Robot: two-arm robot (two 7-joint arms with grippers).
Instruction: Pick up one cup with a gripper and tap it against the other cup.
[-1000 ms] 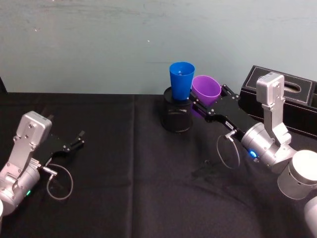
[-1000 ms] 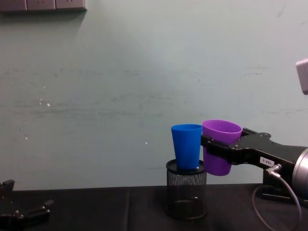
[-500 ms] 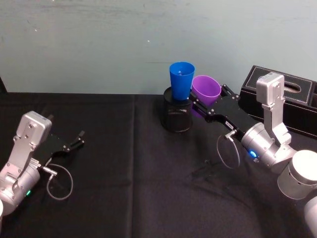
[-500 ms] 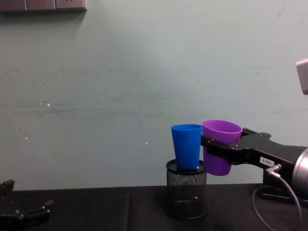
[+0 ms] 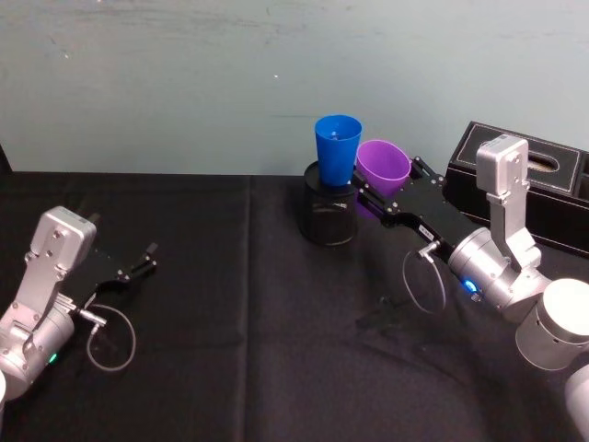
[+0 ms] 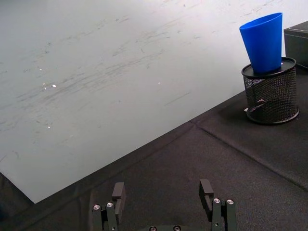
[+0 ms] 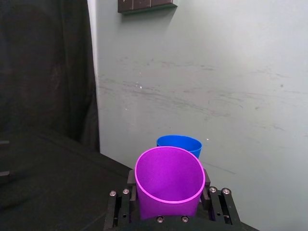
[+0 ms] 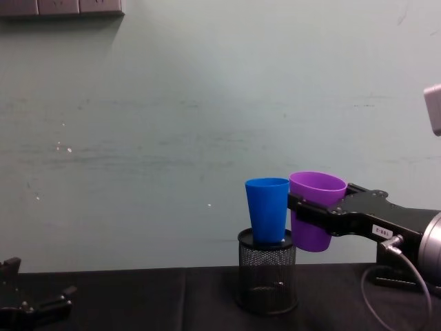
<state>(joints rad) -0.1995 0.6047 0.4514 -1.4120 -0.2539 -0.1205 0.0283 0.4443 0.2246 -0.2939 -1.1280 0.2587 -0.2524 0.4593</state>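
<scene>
Where the right gripper reaches forward, I see its black fingers clamped on either side of the purple cup, holding it upright in the air above the black cloth. The cup's rim meets the blue cup near its lip; I cannot tell whether they actually touch. The blue cup stands upright on an upturned black mesh pen holder. A black box lies behind the right arm. Well apart, the left gripper rests low over the cloth, its fingers spread and holding nothing.
</scene>
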